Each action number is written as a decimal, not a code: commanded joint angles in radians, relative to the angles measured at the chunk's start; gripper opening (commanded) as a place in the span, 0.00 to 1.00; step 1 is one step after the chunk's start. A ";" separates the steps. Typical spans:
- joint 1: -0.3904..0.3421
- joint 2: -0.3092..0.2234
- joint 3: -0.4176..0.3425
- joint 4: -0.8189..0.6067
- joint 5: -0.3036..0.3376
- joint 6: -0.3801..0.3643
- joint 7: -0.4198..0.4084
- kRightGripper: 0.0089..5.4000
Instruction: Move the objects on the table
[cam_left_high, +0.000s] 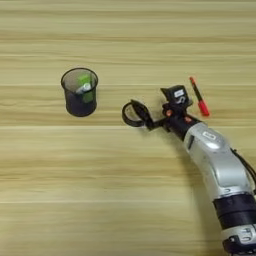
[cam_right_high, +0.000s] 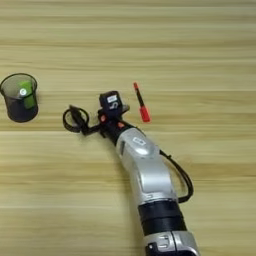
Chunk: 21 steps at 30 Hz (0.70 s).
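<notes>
Right tool (cam_left_high: 145, 118) is just above the tape ring (cam_left_high: 131, 114), mid-counter. One black finger looks to cross the ring's near side, but passes above the rim — fingers are open, not clenched on the ring's band, and the ring seems to sit flat on the counter (cam_left_high: 125, 210), not lifted.

Where things are:
- tape ring: just under the tool, not touching it, right of the mesh cup (cam_left_high: 79, 93), well apart from it
- pen (cam_left_high: 199, 96): lying loose just beyond the wrist, red end toward the arm, angled; not touching anything that I can see
- green block (cam_left_high: 86, 85): already inside the mesh cup, leaning against the wall, with something pale next to it — can't tell what
- silver forearm (cam_right_high: 145, 170) comes in from the lower right

Judgement: ring looks just released; pen likely next to grip.

Risks from here:
- grip would be on a thin pen, so it may swing or pivot on lift and slip out
- cup is light-looking and narrow; the arm clipping the rim could tip it and spill the block
- wrist housing sits close to the pen — any rotation or sweep back could knock it and roll it away
</notes>
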 joint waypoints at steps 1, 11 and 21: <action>-0.089 -0.045 -0.078 -0.059 0.029 -0.038 -0.040 1.00; -0.262 -0.126 -0.237 0.246 0.013 -0.132 -0.197 1.00; -0.389 -0.195 -0.276 0.587 -0.009 -0.270 -0.267 1.00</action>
